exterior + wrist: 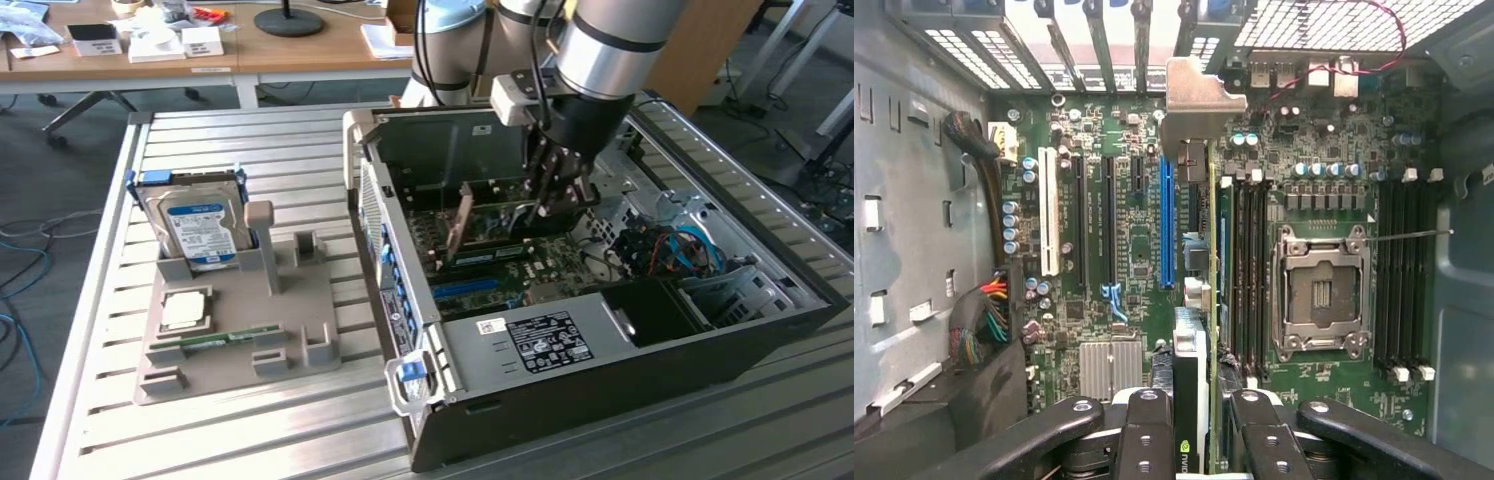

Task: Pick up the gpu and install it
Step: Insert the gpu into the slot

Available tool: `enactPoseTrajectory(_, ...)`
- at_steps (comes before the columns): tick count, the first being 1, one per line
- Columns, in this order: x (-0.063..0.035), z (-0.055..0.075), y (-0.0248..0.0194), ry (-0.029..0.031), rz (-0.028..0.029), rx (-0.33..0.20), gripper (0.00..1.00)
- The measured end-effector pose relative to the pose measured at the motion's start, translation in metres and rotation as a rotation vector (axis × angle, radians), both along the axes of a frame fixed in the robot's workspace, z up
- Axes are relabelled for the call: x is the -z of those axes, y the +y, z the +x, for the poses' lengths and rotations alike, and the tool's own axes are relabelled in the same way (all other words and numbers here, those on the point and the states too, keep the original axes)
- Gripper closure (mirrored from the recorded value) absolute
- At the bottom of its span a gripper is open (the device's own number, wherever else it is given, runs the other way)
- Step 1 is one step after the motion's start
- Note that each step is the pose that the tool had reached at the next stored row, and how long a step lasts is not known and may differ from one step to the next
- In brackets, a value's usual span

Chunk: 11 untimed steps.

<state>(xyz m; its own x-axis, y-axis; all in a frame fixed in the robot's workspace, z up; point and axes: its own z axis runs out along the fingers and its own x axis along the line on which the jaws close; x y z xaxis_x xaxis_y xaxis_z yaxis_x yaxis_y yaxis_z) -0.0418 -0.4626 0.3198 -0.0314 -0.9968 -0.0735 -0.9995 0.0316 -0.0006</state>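
One gripper (pixel 550 205), fingers clamped on the gpu (pixel 463 222), holds the card upright on edge inside the open computer case (pixel 561 410). It is over the motherboard (pixel 1134 250), just beside the blue slot (pixel 1167 220), with its metal bracket (pixel 1199 95) toward the case's rear wall.

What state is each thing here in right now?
gripper: shut on the gpu.
gpu: upright on edge over the motherboard, held at one end.
case: on its side, open.
hard drive: standing upright in the holder.
memory stick: standing on its long edge in the holder.
CPU socket: no chip in it.
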Motion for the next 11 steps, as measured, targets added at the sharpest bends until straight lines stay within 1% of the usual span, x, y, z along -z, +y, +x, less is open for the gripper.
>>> enactPoseTrajectory(11, 0.0009, -0.0018, 0.0000, 0.0001, 0.0000, -0.001, 0.73)
